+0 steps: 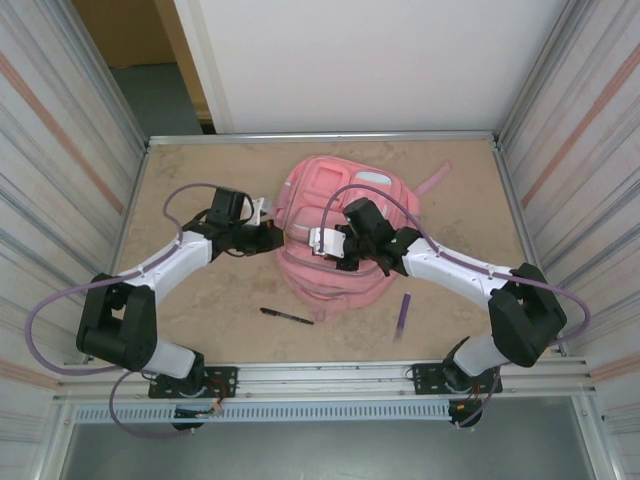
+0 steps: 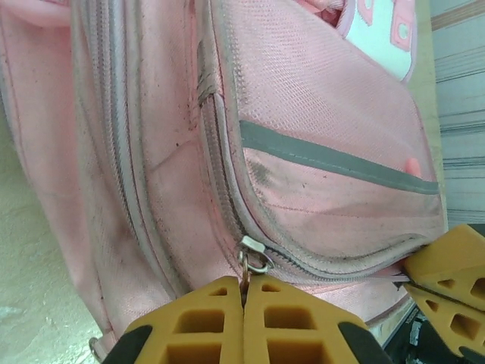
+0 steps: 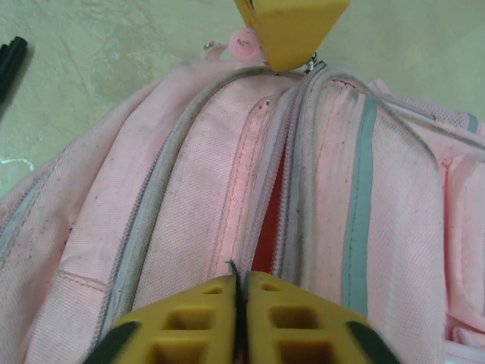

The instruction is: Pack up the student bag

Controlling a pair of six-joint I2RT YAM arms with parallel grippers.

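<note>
The pink student bag (image 1: 345,215) lies in the middle of the table. At its left side, my left gripper (image 1: 275,238) is shut on the metal pull of a zip slider (image 2: 255,254), which sticks out between the yellow fingertips (image 2: 244,282). My right gripper (image 1: 325,245) is over the bag's front and is opening slightly at a thin dark edge of the bag beside the zip (image 3: 238,279). The zip gapes a little there, showing a red inside (image 3: 276,220). The left gripper's yellow fingers (image 3: 292,26) are at the far end of that zip.
A black pen (image 1: 287,316) lies on the table in front of the bag, and a purple pen (image 1: 405,312) lies to its right. A pink strap (image 1: 436,178) trails toward the back right. Metal walls close in the table on both sides.
</note>
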